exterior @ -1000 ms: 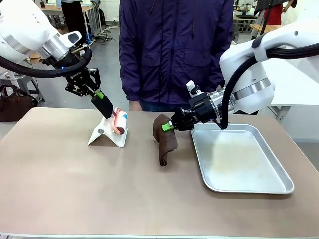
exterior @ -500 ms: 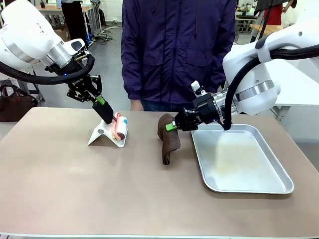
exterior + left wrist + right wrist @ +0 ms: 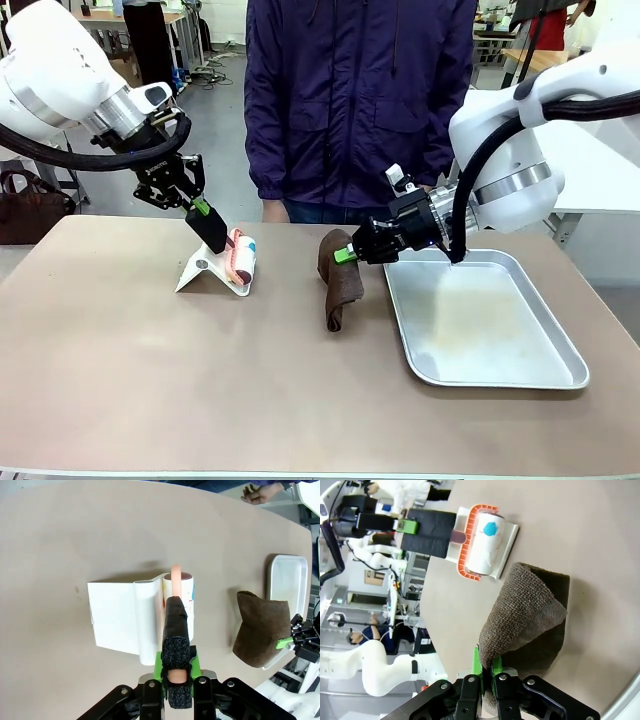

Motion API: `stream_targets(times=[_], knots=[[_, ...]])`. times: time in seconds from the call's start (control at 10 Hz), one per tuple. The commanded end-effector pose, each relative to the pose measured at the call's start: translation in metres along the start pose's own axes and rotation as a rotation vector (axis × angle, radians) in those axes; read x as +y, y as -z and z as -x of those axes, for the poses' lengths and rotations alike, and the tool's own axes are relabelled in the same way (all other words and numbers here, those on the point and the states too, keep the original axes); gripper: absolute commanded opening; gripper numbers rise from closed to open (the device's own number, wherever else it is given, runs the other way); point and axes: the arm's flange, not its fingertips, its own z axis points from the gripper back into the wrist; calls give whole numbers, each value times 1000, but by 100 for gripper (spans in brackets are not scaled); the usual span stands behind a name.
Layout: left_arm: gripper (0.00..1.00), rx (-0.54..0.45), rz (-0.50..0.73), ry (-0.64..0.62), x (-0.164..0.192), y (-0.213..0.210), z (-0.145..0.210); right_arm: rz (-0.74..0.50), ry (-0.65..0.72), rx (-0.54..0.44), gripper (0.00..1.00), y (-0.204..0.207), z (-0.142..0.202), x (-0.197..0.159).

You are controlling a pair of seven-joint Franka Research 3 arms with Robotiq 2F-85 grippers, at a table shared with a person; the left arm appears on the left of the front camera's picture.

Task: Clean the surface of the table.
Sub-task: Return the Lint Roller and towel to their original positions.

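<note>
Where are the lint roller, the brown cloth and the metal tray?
lint roller point(image 3: 485, 544): right wrist view, on its white roll.
brown cloth point(image 3: 343, 285): front view, on the hanging fold.
metal tray point(image 3: 480, 325): front view, on its bare floor.

Bright, even overhead light across the counter point(image 3: 150, 380), shadows soft and short under the cloth point(image 3: 340, 285). Mild glare sits on the metal tray point(image 3: 480, 325). Wrist views bend at the edges, and the near pincer bases blur slightly.
</note>
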Motion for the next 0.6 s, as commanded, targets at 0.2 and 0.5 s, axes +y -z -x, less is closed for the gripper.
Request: stream_targets(times=[0.2,0.5], knots=[[22,31,-53,9,-2,10,-2,-55,-22,-23,8,0,4,-4],[22,32,-62,12,-2,12,-7,-78,-32,-12,8,1,4,-4]])
